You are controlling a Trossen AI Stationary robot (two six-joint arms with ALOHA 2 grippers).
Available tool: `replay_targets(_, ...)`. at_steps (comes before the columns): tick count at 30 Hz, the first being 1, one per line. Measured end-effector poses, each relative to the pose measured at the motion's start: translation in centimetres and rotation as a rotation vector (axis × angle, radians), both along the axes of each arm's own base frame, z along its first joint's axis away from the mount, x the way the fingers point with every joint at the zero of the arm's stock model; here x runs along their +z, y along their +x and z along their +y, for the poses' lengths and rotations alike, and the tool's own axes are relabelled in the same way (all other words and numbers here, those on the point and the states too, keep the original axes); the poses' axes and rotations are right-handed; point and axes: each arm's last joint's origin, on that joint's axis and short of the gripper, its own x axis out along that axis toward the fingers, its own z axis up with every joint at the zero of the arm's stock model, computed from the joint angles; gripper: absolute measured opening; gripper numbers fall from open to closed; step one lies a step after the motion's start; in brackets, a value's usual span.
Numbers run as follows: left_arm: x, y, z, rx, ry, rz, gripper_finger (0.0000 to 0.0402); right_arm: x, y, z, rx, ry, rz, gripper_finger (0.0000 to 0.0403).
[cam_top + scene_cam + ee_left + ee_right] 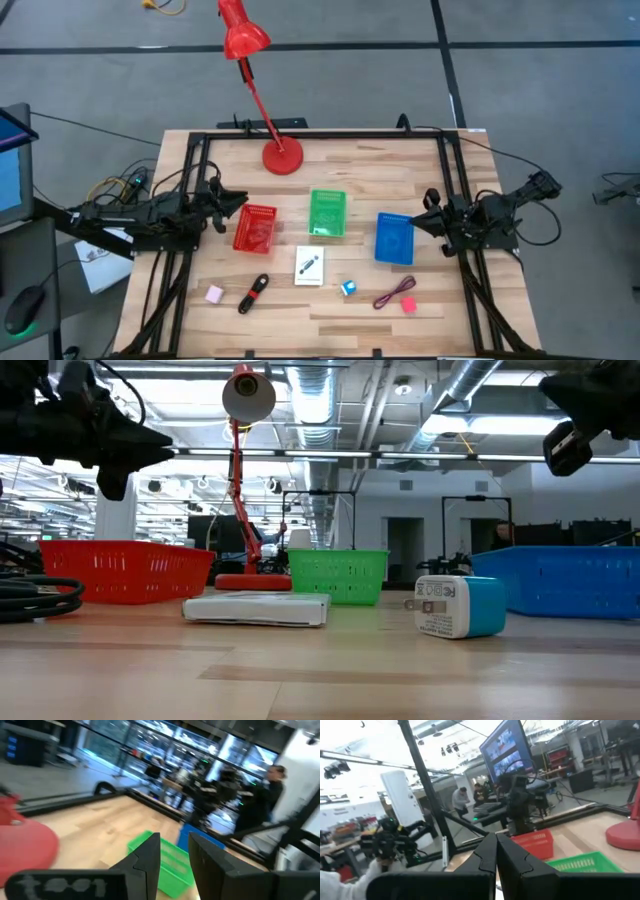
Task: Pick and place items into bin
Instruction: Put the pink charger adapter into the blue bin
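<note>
**Both arms parked high, every item still out on the table**

In the high view the left gripper (237, 203) hangs at the table's 9 o'clock side, just beside the red basket (255, 228); its wrist view shows the fingers (150, 857) slightly apart and holding nothing. The right gripper (432, 205) waits at 3 o'clock by the blue basket (394, 238), fingers (490, 852) pressed together, empty. The green basket (327, 213) sits between them.

None of the items is binned. They lie in a row toward 6 o'clock: pink block (214, 294), bundled black cable with a red tie (254, 292), white box (310, 267), blue-white cube (348, 288), dark red cord (392, 293) and a second pink block (408, 305) close to it.

Risks, as I judge them: the box lies flat and may slide instead of lifting; the cord could drag its neighbouring block; the black cable may shift. The outer blocks lie near the table's side rails. The red lamp (262, 100) leans over 12 o'clock, well apart from the items. Open wood between baskets and items gives descent room.
</note>
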Motion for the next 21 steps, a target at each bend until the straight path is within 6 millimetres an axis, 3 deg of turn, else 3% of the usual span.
replay_targets(7, 0.1, -0.1, 0.2, 0.071, -0.005, -0.010, 0.0087, 1.9, -0.5, 0.2, 0.074, -0.113, -0.026, 0.0001)
replay_targets(13, 0.1, -0.1, 0.2, 0.071, -0.005, -0.013, 0.0087, 6.3, -0.3, 0.5, 0.058, -0.219, -0.013, 0.0009)
replay_targets(18, 0.1, -0.1, 0.2, 0.071, -0.005, -0.015, 0.0087, 10.2, 2.0, 2.1, 0.100, -0.295, 0.151, 0.0015)
replay_targets(21, 0.1, -0.1, 0.2, 0.071, -0.006, -0.014, 0.0087, 11.5, 4.8, 4.2, 0.164, -0.285, 0.391, 0.0020)
